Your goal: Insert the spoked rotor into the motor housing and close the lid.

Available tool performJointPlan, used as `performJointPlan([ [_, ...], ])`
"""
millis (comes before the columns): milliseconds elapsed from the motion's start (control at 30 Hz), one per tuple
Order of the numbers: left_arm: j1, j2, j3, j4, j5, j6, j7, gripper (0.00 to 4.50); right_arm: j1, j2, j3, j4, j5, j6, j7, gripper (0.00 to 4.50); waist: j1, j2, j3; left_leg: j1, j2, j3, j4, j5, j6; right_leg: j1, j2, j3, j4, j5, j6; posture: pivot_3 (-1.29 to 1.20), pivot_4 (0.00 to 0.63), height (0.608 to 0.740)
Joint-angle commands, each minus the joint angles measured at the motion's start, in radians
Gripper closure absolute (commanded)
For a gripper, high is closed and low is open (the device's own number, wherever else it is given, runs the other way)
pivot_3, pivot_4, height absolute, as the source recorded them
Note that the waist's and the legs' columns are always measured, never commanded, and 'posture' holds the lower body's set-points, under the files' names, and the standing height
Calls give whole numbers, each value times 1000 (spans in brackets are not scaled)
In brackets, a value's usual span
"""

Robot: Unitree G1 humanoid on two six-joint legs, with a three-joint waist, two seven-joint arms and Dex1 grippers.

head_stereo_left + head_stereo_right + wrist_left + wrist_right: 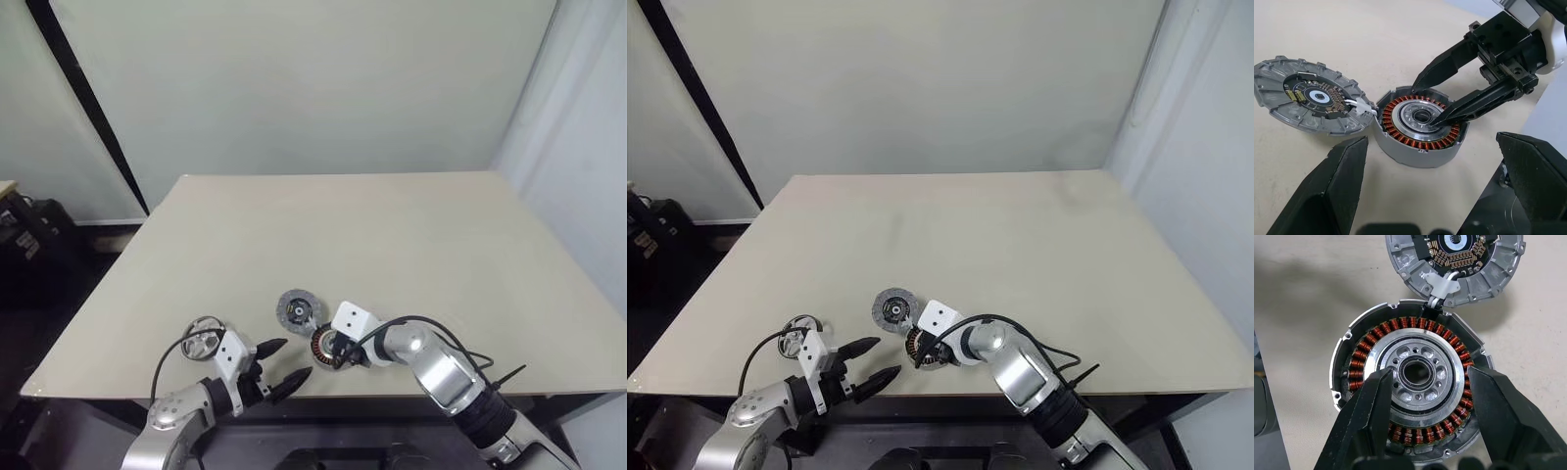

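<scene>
Your motor housing (1413,377) sits near the worktop's (392,245) front edge, with the lid (297,309) touching it on the far side. The spoked rotor (204,331) lies toward the front left corner. Your right tool (1437,98) is open over the housing; your left tool (284,365) hangs open nearby.

Head pair looks forward and down over the table (392,235), far off; both wrist views sit close on the motor housing (1410,382), sharing it and the lid (1312,98) at the housing's ten o'clock in the left one, one o'clock in the right.
</scene>
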Motion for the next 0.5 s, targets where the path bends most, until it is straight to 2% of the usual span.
performJointPlan([
  [33, -8, 6, 9, -19, 2, -21, 0, 0, -1, 4, -6, 4, 17, 21, 11, 2460, 0, 0, 0, 0, 0, 0, 0, 0, 0, 0, 0, 0, 0, 0, 0, 0, 0, 740],
  [233, -7, 4, 7, -20, 3, -21, 1, 0, 0, 3, -12, -5, 33, 43, 15, 4476, 1, 0, 0, 0, 0, 0, 1, 0, 0, 1, 0, 0, 0, 0, 0, 0, 0, 740],
  [500, -8, 6, 6, -17, 6, -22, 1, 0, -9, 2, -20, -22, 42, 50, 11, 4476, 0, 0, 0, 0, 1, 1, 2, -1, -2, 1, 0, 0, 0, 0, 0, 0, 0, 740],
])
